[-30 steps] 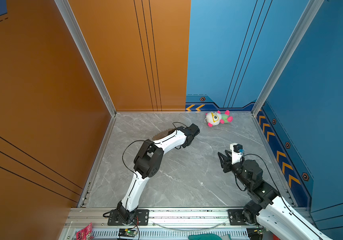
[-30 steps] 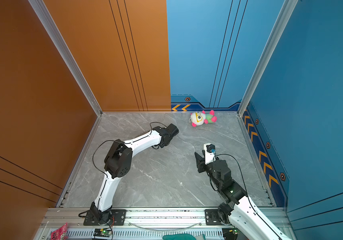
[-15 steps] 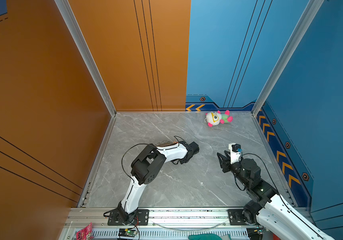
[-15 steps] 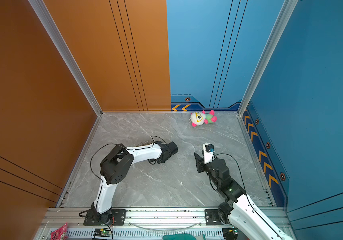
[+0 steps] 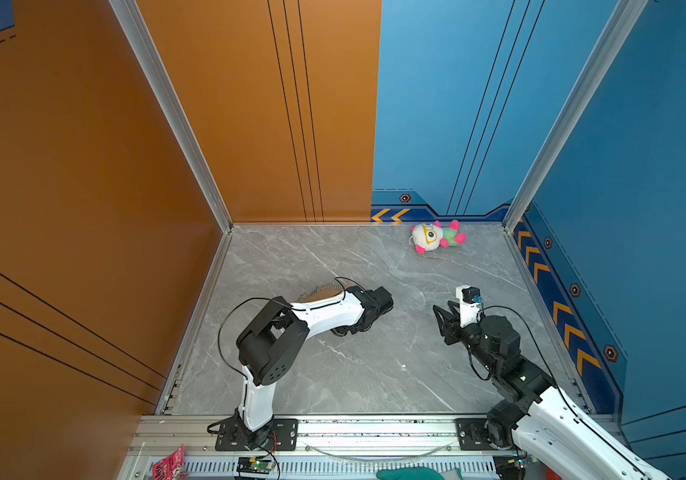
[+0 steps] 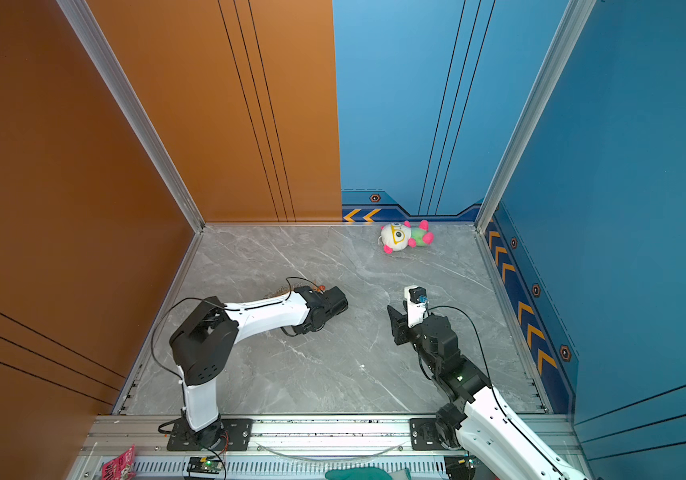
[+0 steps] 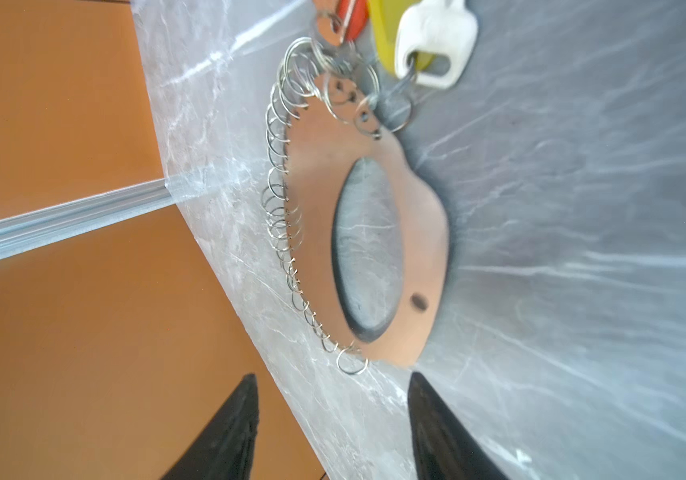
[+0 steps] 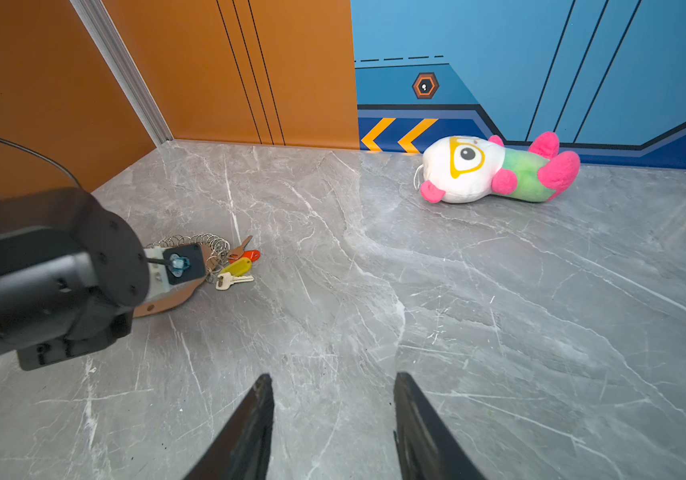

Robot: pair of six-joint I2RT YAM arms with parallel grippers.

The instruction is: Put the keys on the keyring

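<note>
Brownish flat keyring [image 7: 312, 199] is judged stiff, light; its ringless edge is best pinched. Left gripper [image 7: 333, 376] and right gripper [image 8: 333, 376] are spread, empty.

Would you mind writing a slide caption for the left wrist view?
Open left gripper facing the keyring flat on the marble table, red and yellow keys bunched at its far end.

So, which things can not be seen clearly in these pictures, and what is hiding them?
- The keys: the left wrist view's edge cuts off their blades; in both top views they are too small, or behind the left arm.
- The keyring: the left arm covers most of it in both top views and in the right wrist view.
- The left pincer: in both top views its tips are lost under its dark wrist.
</note>
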